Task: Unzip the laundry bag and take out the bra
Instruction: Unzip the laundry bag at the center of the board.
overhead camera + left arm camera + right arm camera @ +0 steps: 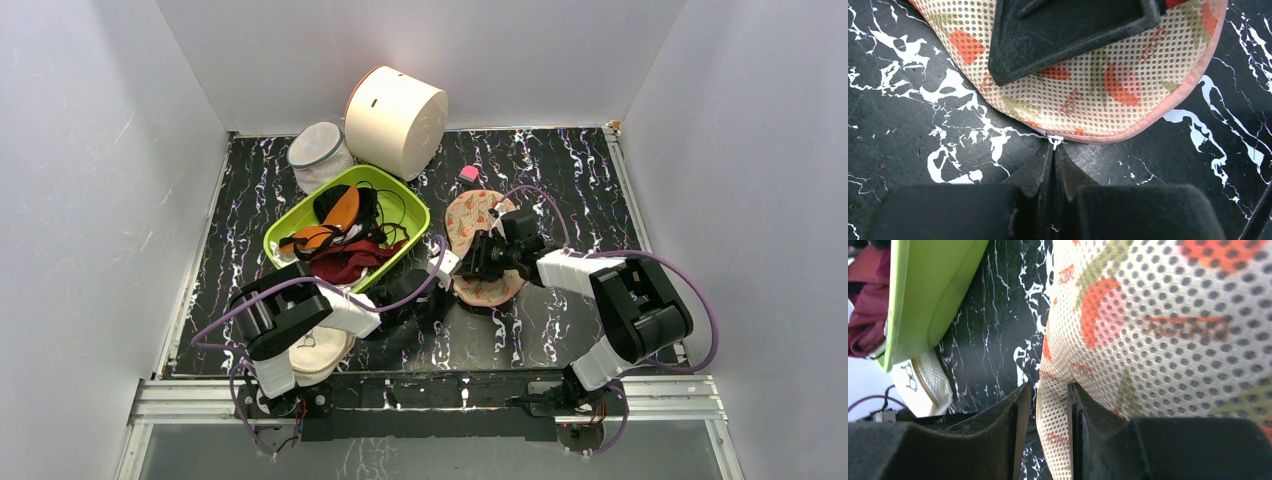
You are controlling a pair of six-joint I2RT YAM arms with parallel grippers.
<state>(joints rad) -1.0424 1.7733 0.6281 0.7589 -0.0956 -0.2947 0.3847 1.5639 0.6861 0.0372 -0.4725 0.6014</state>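
Observation:
The laundry bag, a peach mesh pouch with red and green motifs, lies flat at mid-table. It fills much of the left wrist view and the right wrist view. My left gripper is at the bag's near edge. Its fingertips are shut on the small white zipper pull. My right gripper rests on top of the bag, its fingers closing around a raised fold of mesh. One right finger shows lying on the bag. The black bra is not visible.
A lime-green bin with maroon, orange-lined and black garments stands left of the bag; its wall shows in the right wrist view. A white mesh cylinder and a cream round container stand behind. A cream pouch lies under my left arm.

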